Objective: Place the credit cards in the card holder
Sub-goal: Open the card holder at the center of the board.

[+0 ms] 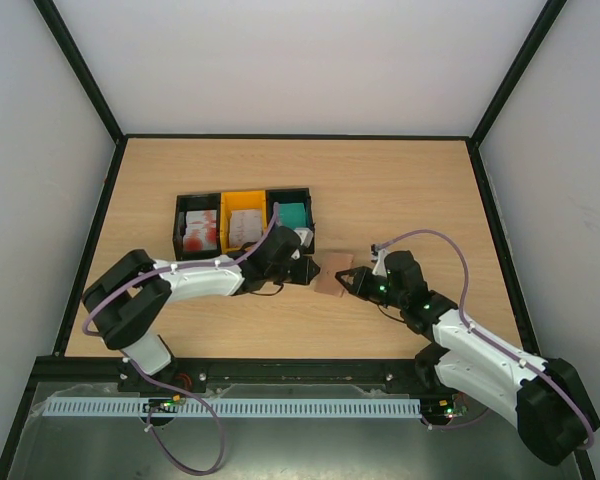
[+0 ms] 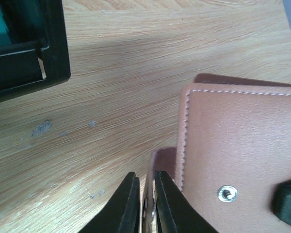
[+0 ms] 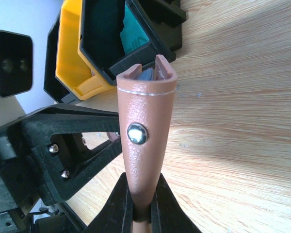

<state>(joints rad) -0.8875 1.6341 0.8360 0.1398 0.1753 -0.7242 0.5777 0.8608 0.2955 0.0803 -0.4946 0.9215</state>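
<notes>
The pinkish-brown card holder is held on edge above the table between both grippers. My right gripper is shut on its lower edge, below a metal snap; blue-grey pockets show at its top. My left gripper is shut on the thin tab at the side of the card holder. Credit cards lie in the trays behind: red-and-white, whitish and teal. No card is in either gripper.
Three joined trays, black, yellow and black, sit just behind the left gripper. The teal tray's black corner lies close to my left fingers. Bare wooden table stretches to the right and back, bounded by a black frame.
</notes>
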